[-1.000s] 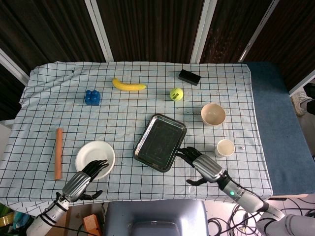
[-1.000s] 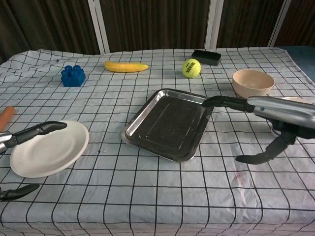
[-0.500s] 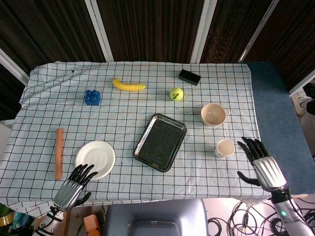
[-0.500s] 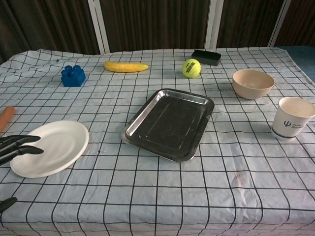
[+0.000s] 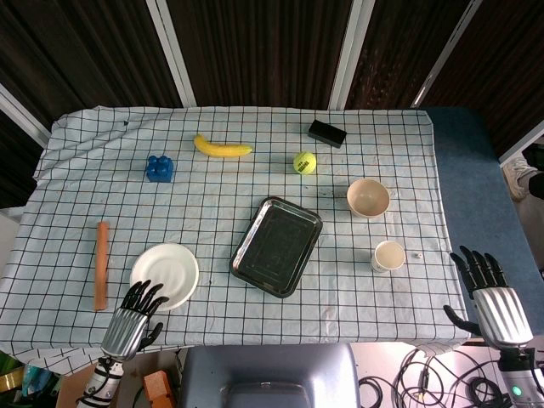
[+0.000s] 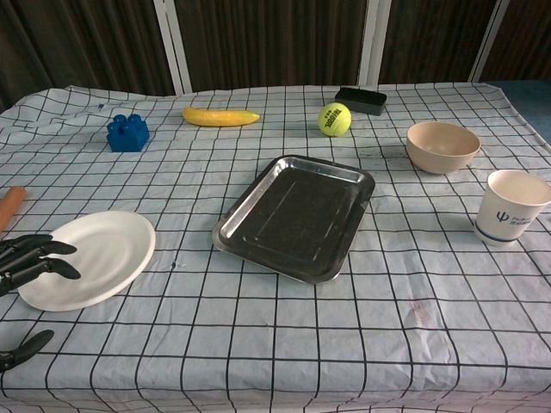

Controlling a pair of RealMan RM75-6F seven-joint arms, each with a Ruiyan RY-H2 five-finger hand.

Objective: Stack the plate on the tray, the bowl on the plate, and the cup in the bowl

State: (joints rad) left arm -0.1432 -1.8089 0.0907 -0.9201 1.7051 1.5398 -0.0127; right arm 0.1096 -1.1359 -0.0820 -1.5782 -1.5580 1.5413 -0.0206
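Head view: nothing is stacked yet. The tray (image 5: 277, 246) is laid empty mid-table, a likely base for the stack. The plate (image 5: 165, 274) is left of it, at the near edge, within the left hand's reach. The bowl (image 5: 368, 197) and cup (image 5: 389, 255) are set right of the tray, apart from each other, presumably for the right hand.

The left hand (image 5: 132, 319) is held at the near edge just beside the plate, fingers (image 6: 39, 255) spread and slightly curled over the plate's near-left rim; contact cannot be told, nothing is gripped.

The right hand (image 5: 491, 299) is held off the table's near-right corner, well apart from the cup, palm flat, fingers splayed, empty. It is absent from the chest view.

Plate pickup is judged the step in hand.
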